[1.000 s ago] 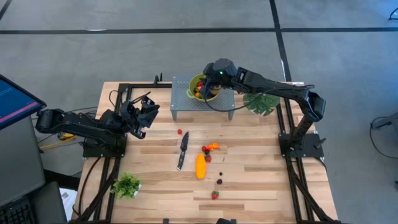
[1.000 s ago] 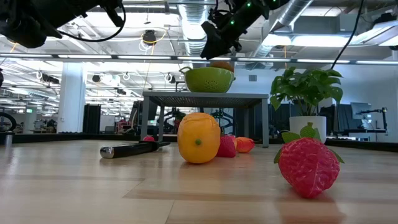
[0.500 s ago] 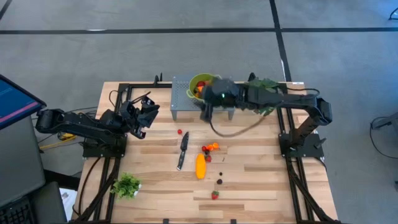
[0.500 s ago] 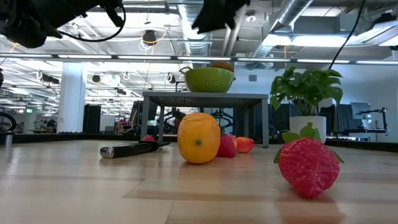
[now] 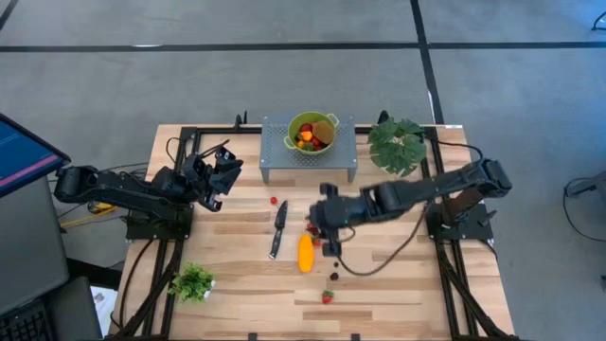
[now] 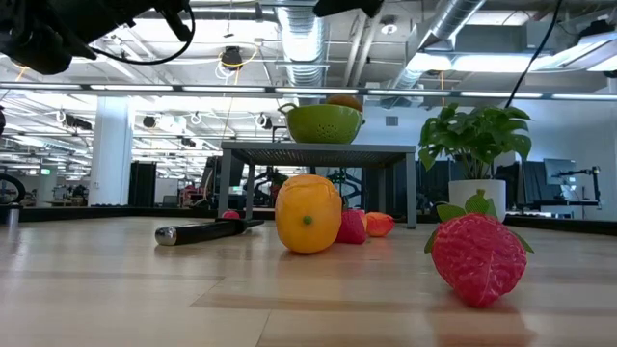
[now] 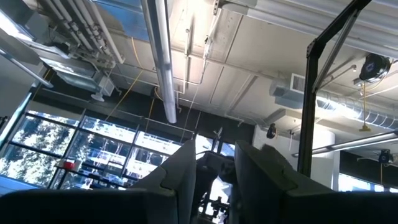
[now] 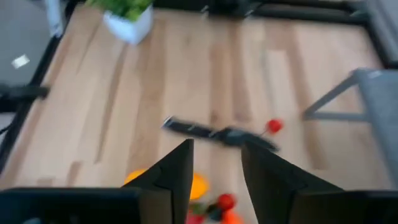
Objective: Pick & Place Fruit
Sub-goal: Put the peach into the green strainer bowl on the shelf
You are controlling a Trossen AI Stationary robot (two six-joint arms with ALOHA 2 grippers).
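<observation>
Right claw (image 5: 327, 220) hangs empty, fingers apart, just beside the small fruit cluster (image 5: 320, 227), with the long yellow-orange fruit (image 5: 305, 253) lying just past it, long axis pointing toward the green bowl (image 5: 312, 132). Left claw (image 5: 220, 170) sits well apart from the bowl, fingers slightly apart.

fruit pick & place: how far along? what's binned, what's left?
Done: a few pieces sit in the green colander on the grey stand. In hand: nothing; the right gripper hangs open and empty over the cluster by the knife. Left: yellow-orange fruit, strawberry, scattered small balls. The left gripper waits aside.
</observation>
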